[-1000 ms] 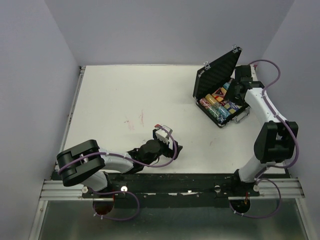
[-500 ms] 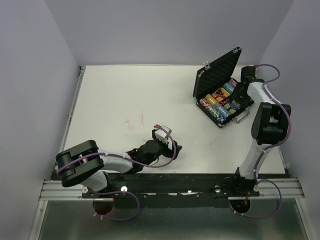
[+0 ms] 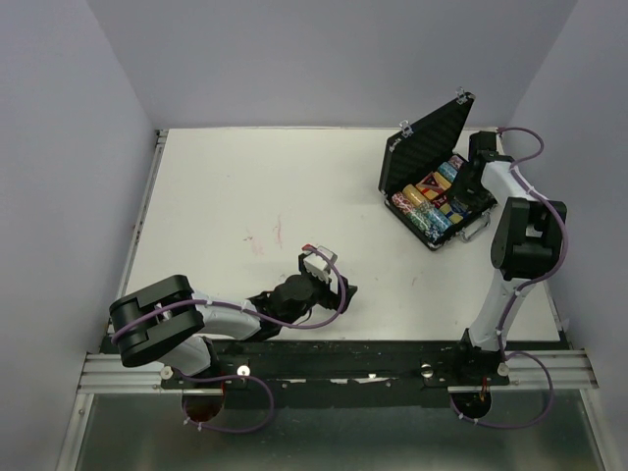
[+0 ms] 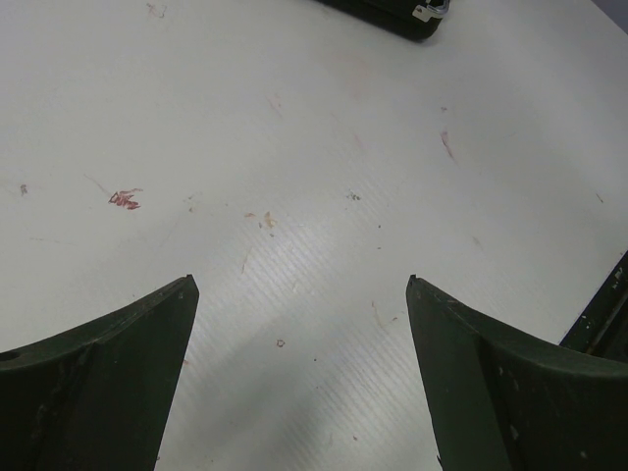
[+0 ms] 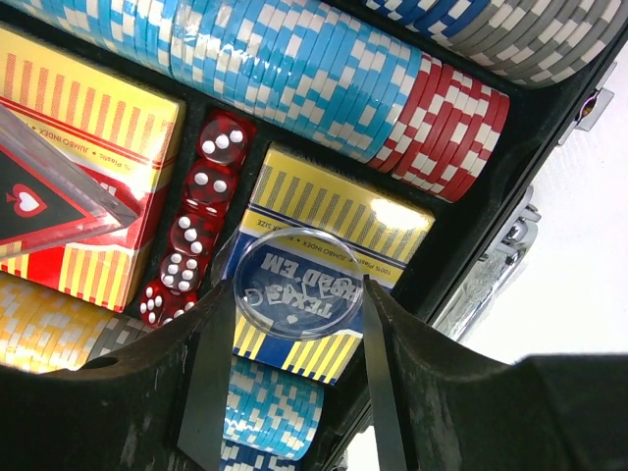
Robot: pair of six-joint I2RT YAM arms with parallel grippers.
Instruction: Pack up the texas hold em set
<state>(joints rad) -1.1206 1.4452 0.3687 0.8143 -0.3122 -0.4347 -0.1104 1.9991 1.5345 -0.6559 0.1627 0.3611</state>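
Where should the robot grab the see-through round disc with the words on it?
By its thin rim, at two opposite edges, coming down from above. The clear disc sits flat over the blue card deck, so its face gives nothing to pinch, only the edge does. The right gripper is placed that way, one finger on each side of it.

Open black case (image 3: 430,147) on the white table (image 3: 245,186), far right, lid raised, coloured chip rows (image 3: 420,208) inside. The right arm (image 3: 528,240) reaches into it; the left arm (image 3: 231,316) lies low.
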